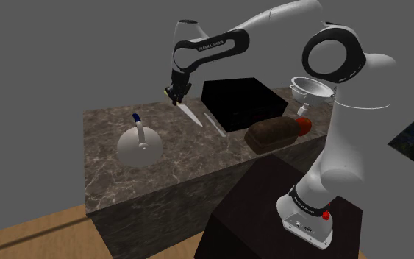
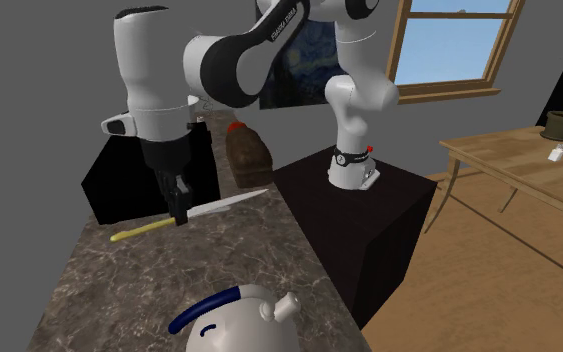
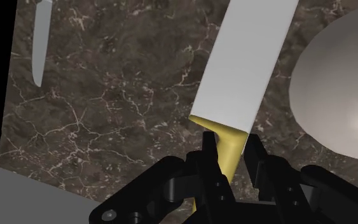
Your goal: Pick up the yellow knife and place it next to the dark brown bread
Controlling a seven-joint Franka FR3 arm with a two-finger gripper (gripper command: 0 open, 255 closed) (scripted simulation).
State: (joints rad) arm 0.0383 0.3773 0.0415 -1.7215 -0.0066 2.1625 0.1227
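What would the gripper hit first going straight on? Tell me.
Likely the counter right under it, since the gripper points down with the knife clamped crosswise; the gap is unclear.

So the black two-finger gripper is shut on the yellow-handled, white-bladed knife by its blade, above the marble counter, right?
No. The wrist view shows the gripper shut on the knife by its yellow handle, just short of the blade. It is above the marble counter, as said.

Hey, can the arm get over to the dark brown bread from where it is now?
Probably yes. The pincer, shut on the yellow-handled knife, hangs above the counter, and a flat pale knife lies between it and the bread, low enough to pass over.
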